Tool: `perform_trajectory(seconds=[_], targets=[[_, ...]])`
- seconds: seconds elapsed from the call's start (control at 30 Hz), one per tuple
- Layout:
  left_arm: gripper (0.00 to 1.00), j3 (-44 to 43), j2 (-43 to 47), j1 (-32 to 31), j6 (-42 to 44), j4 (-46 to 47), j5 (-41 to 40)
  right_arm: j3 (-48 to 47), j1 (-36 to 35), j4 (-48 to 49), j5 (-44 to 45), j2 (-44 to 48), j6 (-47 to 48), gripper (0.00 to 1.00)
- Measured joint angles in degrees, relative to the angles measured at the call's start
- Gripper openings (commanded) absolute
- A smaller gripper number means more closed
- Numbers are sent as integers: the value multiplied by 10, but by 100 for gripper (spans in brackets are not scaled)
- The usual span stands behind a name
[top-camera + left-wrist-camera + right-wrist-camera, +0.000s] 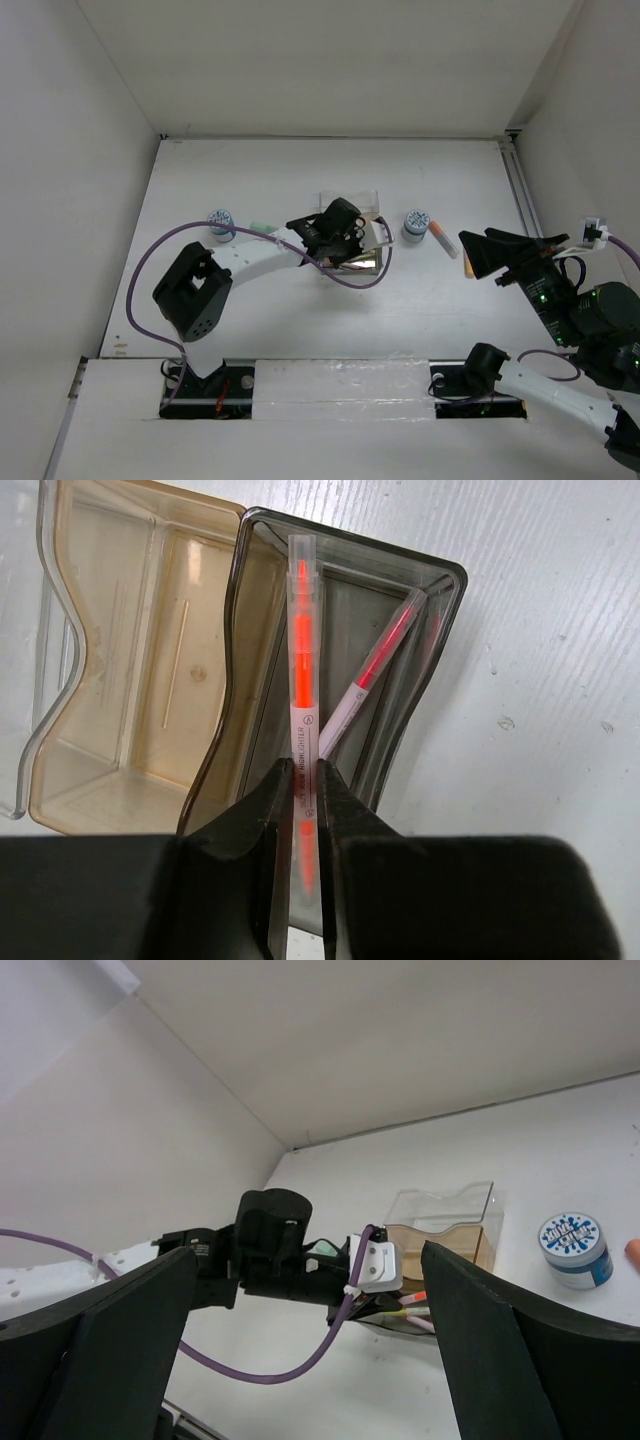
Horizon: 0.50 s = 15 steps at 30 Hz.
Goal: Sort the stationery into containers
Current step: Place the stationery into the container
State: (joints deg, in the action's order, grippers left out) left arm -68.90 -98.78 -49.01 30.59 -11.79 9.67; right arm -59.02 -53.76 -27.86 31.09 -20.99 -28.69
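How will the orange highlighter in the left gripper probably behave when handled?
The orange highlighter looks straight, so probably stiff. Its smooth round barrel may slip in the left gripper, and would likely roll if laid flat.

White arm links, black joints, purple cable, black left end effector

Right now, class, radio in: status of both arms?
Left gripper shut on orange highlighter, over dark compartment. Right gripper open, empty. Pink pen lies inside.

Orange pen points into the organizer, perhaps touching it.
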Motion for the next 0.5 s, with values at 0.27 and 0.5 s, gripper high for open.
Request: perform_trajectory(seconds=[0.27, 0.5], targets=[[20, 0, -6, 0, -5, 0, -2, 0, 0, 0, 0, 0, 0, 100], [28, -4, -8, 0, -14, -4, -7, 0, 0, 0, 0, -4, 0, 100]])
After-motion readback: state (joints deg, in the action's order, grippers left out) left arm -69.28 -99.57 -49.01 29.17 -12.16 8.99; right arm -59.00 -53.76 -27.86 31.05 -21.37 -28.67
